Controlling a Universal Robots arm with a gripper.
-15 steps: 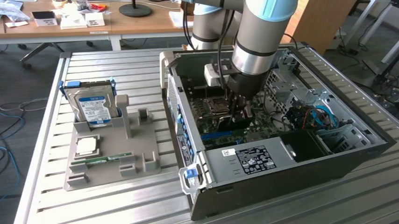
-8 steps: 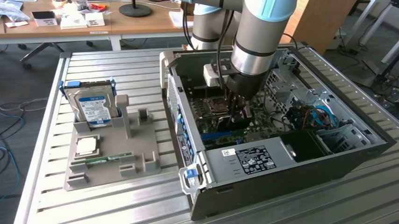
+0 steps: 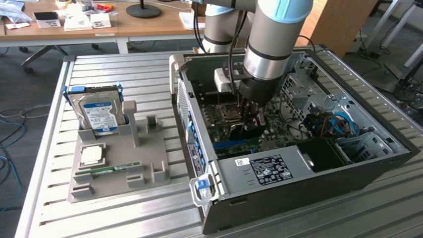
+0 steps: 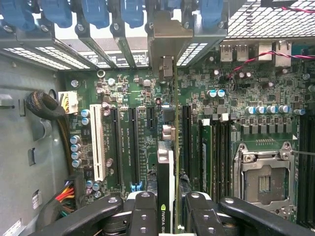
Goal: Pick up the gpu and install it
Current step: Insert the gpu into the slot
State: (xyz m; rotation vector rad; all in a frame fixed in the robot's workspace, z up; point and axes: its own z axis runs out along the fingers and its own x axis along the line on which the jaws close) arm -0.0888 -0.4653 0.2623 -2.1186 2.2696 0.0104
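One card, the gpu [image 4: 166,167], is pinched edge-on from both sides in my gripper [image 4: 170,209]. I see it standing upright at the motherboard [image 4: 128,88] slots, inside the open computer case [image 3: 370,168] on the bench [image 3: 132,213].

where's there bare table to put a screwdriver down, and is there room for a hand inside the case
Bare slats of the table lie on the near side of the grey holder, and more behind the hard drive. The strip between holder and computer case is narrow. Inside the case it is crowded: the gripper holds the gpu over the motherboard.
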